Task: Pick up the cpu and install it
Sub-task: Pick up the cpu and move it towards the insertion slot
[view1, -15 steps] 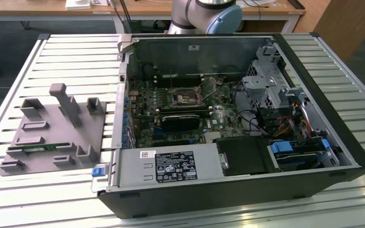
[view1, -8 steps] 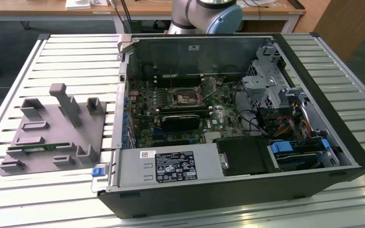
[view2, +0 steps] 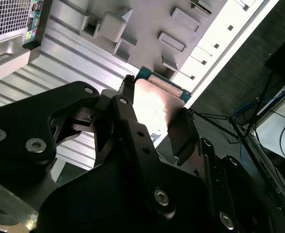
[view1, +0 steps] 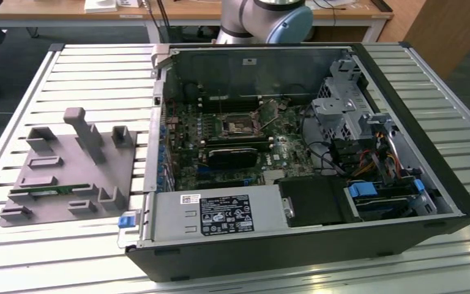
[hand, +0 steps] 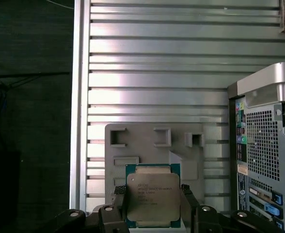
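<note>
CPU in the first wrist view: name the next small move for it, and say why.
Probably carry it sideways toward the computer case. The pincer is shut on the cpu, held well above the grey holder tray, so lifting looks done. In the exterior view, the motherboard socket lies inside that case.

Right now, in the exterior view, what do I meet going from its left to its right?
Grey holder → blue tab → socket → drive cage. In the first wrist view, the gripper is shut on the cpu.
</note>
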`<state>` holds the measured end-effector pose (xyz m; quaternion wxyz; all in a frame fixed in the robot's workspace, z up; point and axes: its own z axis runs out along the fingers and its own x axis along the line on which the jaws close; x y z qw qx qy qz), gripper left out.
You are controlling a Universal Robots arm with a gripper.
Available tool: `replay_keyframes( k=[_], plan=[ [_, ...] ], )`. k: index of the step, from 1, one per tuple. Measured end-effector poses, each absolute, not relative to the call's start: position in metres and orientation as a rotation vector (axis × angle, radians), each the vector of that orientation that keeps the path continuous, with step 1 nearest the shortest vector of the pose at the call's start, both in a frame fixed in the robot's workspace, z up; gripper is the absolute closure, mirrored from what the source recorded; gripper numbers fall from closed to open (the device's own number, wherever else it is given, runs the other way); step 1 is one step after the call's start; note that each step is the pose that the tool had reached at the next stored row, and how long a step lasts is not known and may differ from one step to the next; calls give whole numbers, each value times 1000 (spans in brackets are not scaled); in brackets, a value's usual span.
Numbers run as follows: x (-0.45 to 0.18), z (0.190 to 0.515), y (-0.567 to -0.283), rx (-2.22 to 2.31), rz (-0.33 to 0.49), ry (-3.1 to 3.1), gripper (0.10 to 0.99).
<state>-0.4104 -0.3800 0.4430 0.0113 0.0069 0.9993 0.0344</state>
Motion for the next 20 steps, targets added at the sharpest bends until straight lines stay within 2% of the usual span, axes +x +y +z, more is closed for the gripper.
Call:
replay_keyframes(
  k=[20],
  plan=[
    [-385,443,-380,21,107,3117,557]
  ],
)
